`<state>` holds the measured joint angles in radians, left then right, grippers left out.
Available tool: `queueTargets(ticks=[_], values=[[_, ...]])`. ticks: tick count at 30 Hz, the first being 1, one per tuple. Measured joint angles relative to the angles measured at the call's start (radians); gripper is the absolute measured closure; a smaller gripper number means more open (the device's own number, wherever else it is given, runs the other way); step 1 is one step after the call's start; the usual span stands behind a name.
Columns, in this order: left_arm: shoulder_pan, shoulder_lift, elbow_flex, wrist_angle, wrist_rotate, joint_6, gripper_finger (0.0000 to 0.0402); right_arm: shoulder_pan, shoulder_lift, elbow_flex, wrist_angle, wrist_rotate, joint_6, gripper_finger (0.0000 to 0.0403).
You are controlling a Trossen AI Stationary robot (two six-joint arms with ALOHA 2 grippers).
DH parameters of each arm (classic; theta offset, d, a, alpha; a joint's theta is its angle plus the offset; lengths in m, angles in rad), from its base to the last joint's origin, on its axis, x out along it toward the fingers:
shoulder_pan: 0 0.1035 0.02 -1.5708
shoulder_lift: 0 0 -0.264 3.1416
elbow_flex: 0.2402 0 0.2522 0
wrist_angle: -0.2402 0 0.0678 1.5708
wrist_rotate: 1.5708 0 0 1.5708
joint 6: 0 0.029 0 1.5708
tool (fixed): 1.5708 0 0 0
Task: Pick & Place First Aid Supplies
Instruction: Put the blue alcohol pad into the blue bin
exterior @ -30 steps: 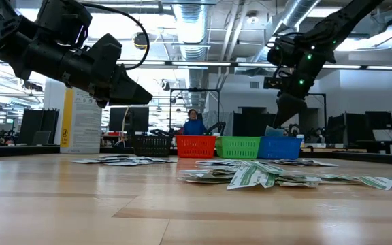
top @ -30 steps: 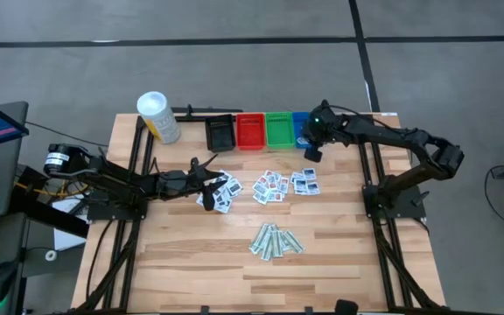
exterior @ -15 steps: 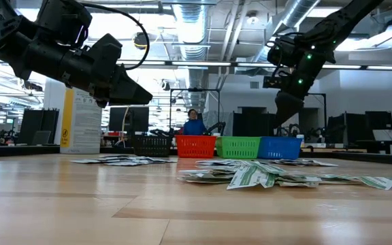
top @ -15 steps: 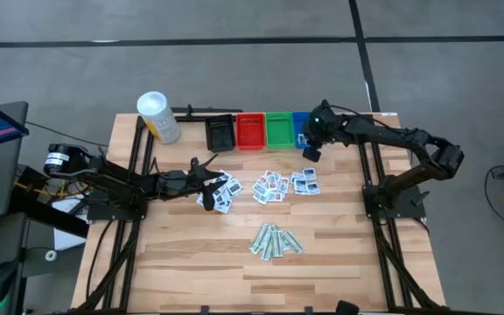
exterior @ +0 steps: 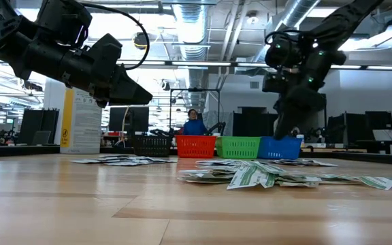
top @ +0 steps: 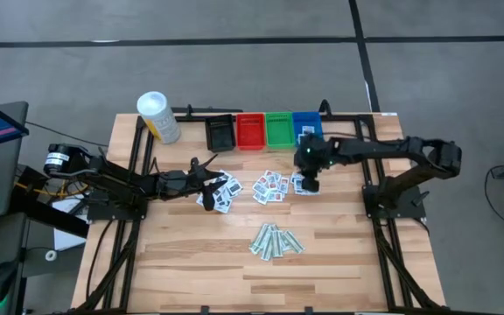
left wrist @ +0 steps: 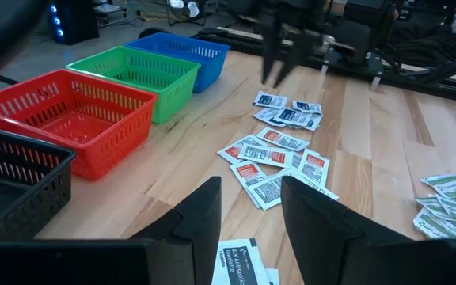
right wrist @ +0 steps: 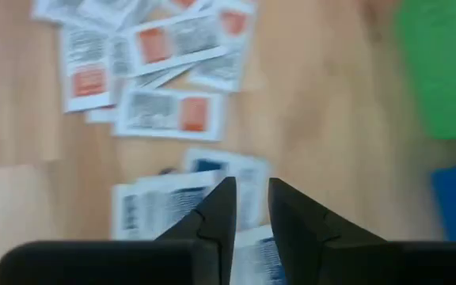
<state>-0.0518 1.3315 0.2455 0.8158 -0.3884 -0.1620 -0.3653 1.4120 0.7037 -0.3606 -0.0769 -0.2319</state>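
packets [top: 272,187]: small flat paper sachets lying in loose clusters on the table [top: 191,254], near its middle; a blue-print cluster [left wrist: 290,113] sits nearest the blue bin [top: 307,127], a red-print cluster [right wrist: 165,43] just beside it, a dark-print cluster [top: 220,194] by the left arm.
green strips [top: 275,241]: longer pale-green wrappers heaped together, apart from the white clusters, toward the table's near edge.
handling: likely very light, thin and limp, overlapping and hard to lift singly; a slick wrapper may slide; best pinched at a free edge or raised corner.
right gripper [right wrist: 248,210]: hangs low over the blue-print cluster, fingers a narrow gap apart, nothing held.
left gripper [left wrist: 250,214]: poised over the dark-print cluster, fingers apart, empty.
bins: black [top: 220,133], red [top: 250,131], green [top: 279,129] and blue in a row at the far side.
canister [top: 158,116]: stands at the far left corner.
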Motion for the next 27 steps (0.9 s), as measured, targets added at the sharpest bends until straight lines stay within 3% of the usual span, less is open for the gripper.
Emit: queueTargets(ticks=[4,13,27], values=[[0.000,0.000,0.000,0.001,0.000,0.000,0.0268,0.066,0.000,-0.018,-0.030,0.006,0.038,0.0333],[0.000,0.000,0.000,0.016,0.000,0.000,0.0268,0.119,0.000,-0.018,-0.157,0.159,0.187,0.0333],[0.000,0.000,0.000,0.016,-0.001,0.000,0.0268,0.191,0.000,-0.018,-0.201,0.153,0.488,0.0333]])
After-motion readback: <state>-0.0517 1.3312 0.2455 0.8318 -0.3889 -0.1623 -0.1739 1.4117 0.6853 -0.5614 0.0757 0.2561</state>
